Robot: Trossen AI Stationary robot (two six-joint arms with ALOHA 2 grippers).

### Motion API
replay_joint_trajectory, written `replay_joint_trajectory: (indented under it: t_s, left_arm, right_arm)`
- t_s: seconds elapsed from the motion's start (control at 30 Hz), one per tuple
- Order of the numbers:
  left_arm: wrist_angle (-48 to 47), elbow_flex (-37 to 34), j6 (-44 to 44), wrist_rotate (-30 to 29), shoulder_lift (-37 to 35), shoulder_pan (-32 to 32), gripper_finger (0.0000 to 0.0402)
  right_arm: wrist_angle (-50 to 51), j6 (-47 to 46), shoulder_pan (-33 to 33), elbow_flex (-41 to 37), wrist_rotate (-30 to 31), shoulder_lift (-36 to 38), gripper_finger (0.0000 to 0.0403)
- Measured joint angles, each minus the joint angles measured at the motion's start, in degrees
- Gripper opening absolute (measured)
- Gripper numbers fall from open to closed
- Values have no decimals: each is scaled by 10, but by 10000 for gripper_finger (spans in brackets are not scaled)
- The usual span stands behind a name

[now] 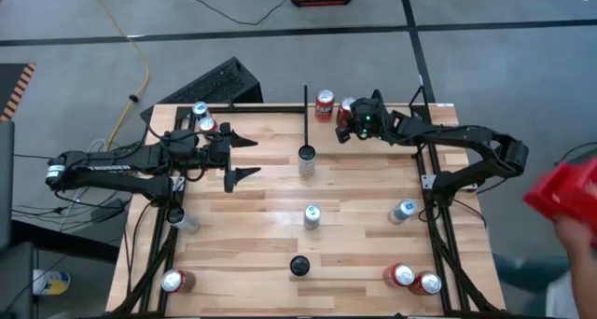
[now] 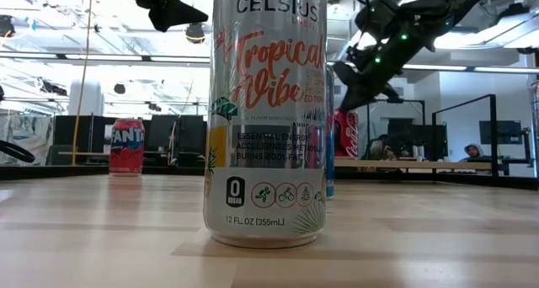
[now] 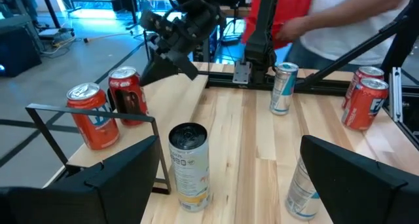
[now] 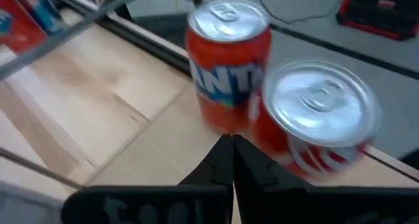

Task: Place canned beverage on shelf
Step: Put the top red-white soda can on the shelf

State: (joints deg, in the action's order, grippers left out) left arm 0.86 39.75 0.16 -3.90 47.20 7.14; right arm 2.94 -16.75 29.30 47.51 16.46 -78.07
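An orange Fanta can and a red cola can stand upright at the far edge of the wooden shelf, just right of the thin black divider bar. My right gripper is shut and holds nothing. Its tip hovers close in front of the two cans, about level with the top of the cola can. My left gripper waits open over the table's left half. It faces a slim can with a black top, which stands at the near end of the divider bar.
Slim cans stand mid-table and toward the right, and one stands near the front. Red cans stand at the front right, front left and far left. A person holds something red beyond the right edge.
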Motion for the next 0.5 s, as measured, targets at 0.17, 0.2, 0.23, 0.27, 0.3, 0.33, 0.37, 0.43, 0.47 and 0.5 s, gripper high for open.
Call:
replay_joint_trajectory:
  t_s: [0.17, 0.2, 0.23, 0.27, 0.3, 0.33, 0.37, 0.43, 0.47, 0.5]
  left_arm:
    - [-1, 0, 0, 0, 0, 0, 355]
    - [-1, 0, -1, 0, 0, 0, 355]
    - [-1, 0, -2, 0, 0, 0, 355]
    - [-1, 0, -2, 0, 0, 0, 355]
    - [-1, 0, -2, 1, 0, 0, 355]
    - [-2, 0, -2, 2, 0, -1, 355]
    - [-2, 0, -2, 2, 0, -1, 355]
    - [-2, 0, -2, 2, 0, -1, 355]
    - [-3, 0, -2, 2, 0, -1, 355]
    - [-3, 0, -2, 2, 0, -1, 355]
  right_arm:
    - [-10, -4, 1, 10, 0, -37, 24]
    - [-11, -3, 4, 15, 0, -45, 24]
    - [-17, -1, 5, 21, 1, -53, 24]
    - [-22, 0, 6, 26, 1, -61, 24]
    - [-19, 0, 6, 30, 6, -69, 24]
    - [-15, 0, 6, 34, 13, -77, 24]
    - [-16, 1, 6, 38, 23, -83, 24]
    - [-16, 1, 3, 43, 49, -91, 24]
    - [-18, 1, 3, 46, 60, -94, 24]
    - [-19, 1, 3, 46, 66, -94, 24]
